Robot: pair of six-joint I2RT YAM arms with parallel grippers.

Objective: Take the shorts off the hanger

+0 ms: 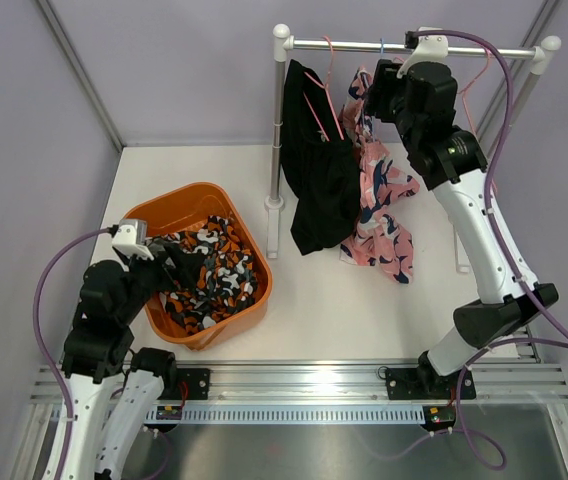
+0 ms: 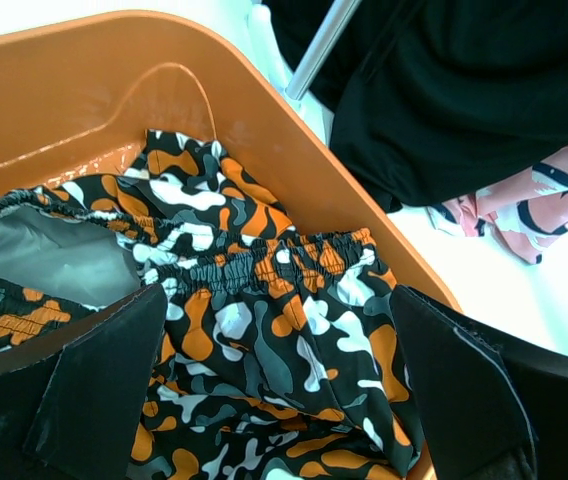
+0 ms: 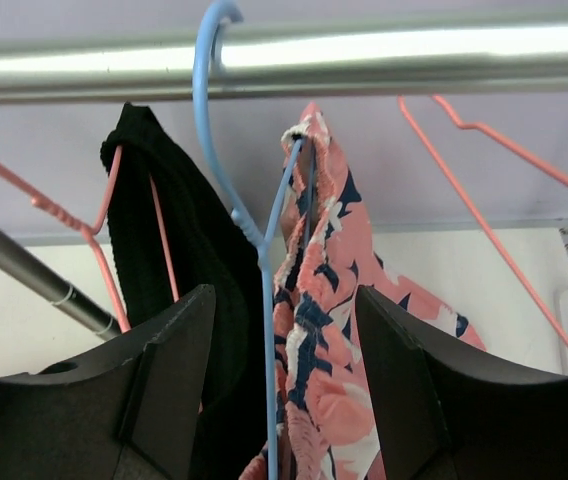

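From above, the camo shorts [image 1: 209,280] lay in the bin [image 1: 179,195] under the left gripper [image 1: 169,262]. The black shorts [image 1: 314,190] and pink shorts [image 1: 384,220] hung side by side from the rail [image 1: 404,47], their length running straight down. The right gripper [image 1: 364,105] sat at the pink pair's top, far nearer than the left arm.

On the left wrist, the jaws stood apart over the camo cloth, clamping nothing.

On the right wrist, the jaws stood wide apart, with the blue hanger [image 3: 264,250] and the pink waistband dead ahead between them and the black pair to the left. Closing on cloth rather than wire looked like the crux.
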